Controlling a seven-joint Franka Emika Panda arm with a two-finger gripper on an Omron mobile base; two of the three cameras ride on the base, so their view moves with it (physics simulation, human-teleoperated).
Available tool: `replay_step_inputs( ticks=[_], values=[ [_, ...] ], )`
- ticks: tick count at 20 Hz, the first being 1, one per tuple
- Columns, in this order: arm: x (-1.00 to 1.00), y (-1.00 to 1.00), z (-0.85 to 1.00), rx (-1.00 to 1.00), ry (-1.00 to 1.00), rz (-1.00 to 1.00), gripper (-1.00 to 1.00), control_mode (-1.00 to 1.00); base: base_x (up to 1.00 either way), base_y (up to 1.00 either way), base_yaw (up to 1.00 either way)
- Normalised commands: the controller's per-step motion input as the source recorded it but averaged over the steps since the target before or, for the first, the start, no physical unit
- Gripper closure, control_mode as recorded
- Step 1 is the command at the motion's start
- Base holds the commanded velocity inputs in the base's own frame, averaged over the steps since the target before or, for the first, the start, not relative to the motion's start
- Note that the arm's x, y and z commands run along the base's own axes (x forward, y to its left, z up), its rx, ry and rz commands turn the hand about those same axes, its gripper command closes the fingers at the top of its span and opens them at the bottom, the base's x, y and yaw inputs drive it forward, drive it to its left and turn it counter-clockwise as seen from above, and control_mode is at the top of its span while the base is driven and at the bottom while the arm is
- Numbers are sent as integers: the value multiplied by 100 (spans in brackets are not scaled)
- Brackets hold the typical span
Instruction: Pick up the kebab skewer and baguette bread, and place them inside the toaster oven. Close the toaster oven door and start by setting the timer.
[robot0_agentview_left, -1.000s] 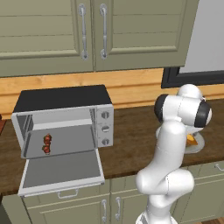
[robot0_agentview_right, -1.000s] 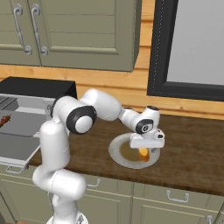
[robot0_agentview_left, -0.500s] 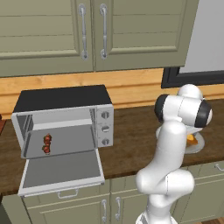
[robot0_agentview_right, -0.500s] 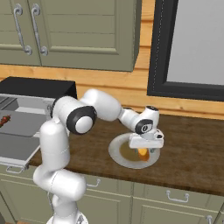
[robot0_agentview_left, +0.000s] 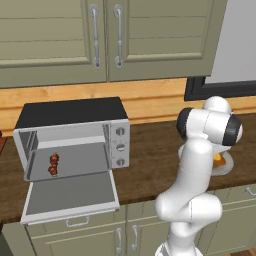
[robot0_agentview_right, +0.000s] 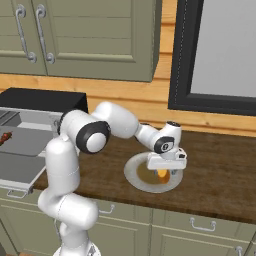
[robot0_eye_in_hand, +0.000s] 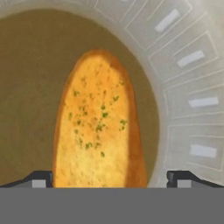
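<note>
The robot's hand hangs low over a round grey plate on the dark wooden surface, its fingers spread wide on either side of the baguette bread without touching it. In the hand view the golden loaf, flecked with green and edged in a darker crust, runs from 12 o'clock down to 6 o'clock across the plate's dark centre, with the two dark fingertips standing at 7 and 5 o'clock just outside its lower end. The plate's pale rim, patterned with raised panels, curves from 12 to 4 o'clock.

From the right base view, a bright orange end of the loaf shows under the hand, at the plate's 3 o'clock side.

Well apart, at the 9 o'clock end of the surface in the left base view, the toaster oven stands with the toaster oven door dropped flat and open. The kebab skewer lies inside on the rack, toward its 9 o'clock side. Three round knobs run down the oven's front at 3 o'clock. Green cabinets hang above.
</note>
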Motion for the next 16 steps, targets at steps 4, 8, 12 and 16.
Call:
replay_step_inputs(
  ticks=[4,8,12,16],
  values=[
    [0,19,-25,0,0,0,-100,-100,0,0,0],
    [0,23,-35,0,3,0,100,-100,0,0,0],
    [0,26,-41,0,5,0,100,-100,0,0,0],
    [0,29,-39,0,5,0,100,-100,0,0,0]
  ],
)
